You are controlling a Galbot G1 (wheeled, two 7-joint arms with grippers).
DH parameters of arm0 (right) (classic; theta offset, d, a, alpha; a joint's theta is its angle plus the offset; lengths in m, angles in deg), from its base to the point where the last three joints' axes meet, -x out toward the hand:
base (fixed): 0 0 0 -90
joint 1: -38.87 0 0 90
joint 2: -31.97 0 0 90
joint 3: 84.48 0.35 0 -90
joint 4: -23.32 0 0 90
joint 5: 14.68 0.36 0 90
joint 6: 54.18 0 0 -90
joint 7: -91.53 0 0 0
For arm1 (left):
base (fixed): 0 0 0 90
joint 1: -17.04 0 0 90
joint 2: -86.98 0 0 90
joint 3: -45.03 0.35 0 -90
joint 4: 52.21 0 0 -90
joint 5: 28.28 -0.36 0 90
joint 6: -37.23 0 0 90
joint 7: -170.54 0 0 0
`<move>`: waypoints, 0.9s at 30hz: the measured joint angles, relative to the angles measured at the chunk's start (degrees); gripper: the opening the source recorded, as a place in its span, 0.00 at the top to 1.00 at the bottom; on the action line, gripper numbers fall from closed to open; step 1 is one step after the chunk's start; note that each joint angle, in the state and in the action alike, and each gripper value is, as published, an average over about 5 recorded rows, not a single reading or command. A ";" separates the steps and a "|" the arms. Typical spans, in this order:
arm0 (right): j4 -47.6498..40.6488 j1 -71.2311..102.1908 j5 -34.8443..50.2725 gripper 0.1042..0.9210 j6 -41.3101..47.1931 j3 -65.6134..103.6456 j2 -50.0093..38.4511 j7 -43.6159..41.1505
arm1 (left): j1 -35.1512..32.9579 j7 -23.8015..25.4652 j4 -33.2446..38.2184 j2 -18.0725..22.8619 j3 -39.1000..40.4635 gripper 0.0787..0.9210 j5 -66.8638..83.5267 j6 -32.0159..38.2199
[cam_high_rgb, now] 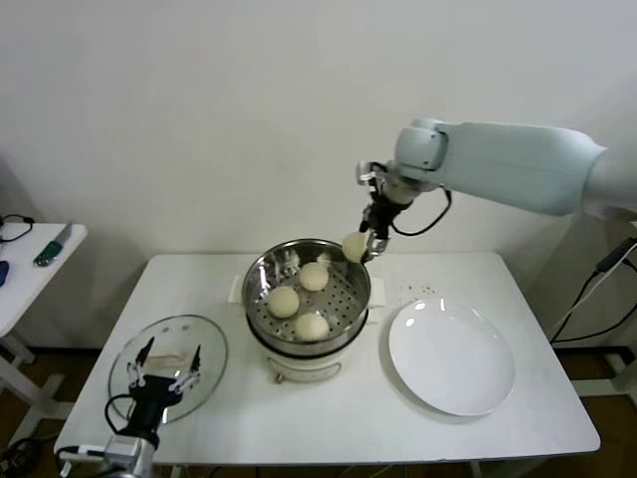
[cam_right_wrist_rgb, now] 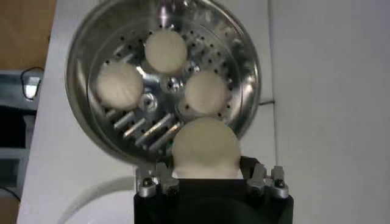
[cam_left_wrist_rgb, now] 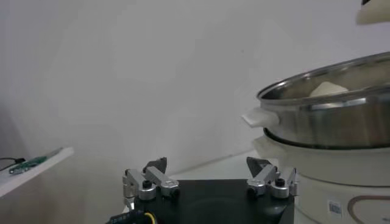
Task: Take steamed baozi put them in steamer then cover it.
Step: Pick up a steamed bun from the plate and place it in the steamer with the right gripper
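From the head we look forward and down on the white table (cam_high_rgb: pixel 299 398), far enough back to take in its whole top; the steamer (cam_high_rgb: pixel 308 299) sits near centre, the glass lid (cam_high_rgb: pixel 169 363) at eight o'clock from it, the plate (cam_high_rgb: pixel 453 358) at four o'clock. Our left wrist camera sits low near the table, facing level across the left gripper (cam_left_wrist_rgb: pixel 210 179) at the steamer's (cam_left_wrist_rgb: pixel 329 115) side wall, fairly close. Our right wrist camera hangs above, facing straight down past the right gripper (cam_right_wrist_rgb: pixel 207 176) into the steamer (cam_right_wrist_rgb: pixel 79 67), close. All three views share the steamer; each wrist view shares its own gripper with the head view.
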 measured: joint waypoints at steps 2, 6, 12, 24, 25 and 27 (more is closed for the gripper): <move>0.30 0.26 0.94 0.28 0.54 -0.58 1.64 0.75 | -0.02 0.01 -0.01 -0.22 -0.03 0.12 0.23 0.07; 0.54 1.32 2.09 0.28 1.33 -1.73 4.23 1.87 | 0.08 0.02 -0.02 -0.49 -0.03 0.12 0.59 0.12; 0.13 3.66 2.18 0.28 2.19 -3.43 6.39 2.86 | 0.24 0.05 0.00 -0.42 0.14 0.12 0.84 0.22; -1.86 7.65 1.01 0.25 2.75 -4.60 9.18 3.62 | 1.00 0.10 -0.46 -0.67 0.18 0.12 1.47 0.33; -2.06 7.87 0.83 0.24 2.77 -4.61 9.28 3.65 | 1.12 0.11 -0.51 -0.67 0.21 0.12 1.48 0.27; -2.43 8.24 0.49 0.20 2.78 -4.60 9.38 3.68 | 1.33 0.12 -0.59 -0.70 0.23 0.12 1.49 0.15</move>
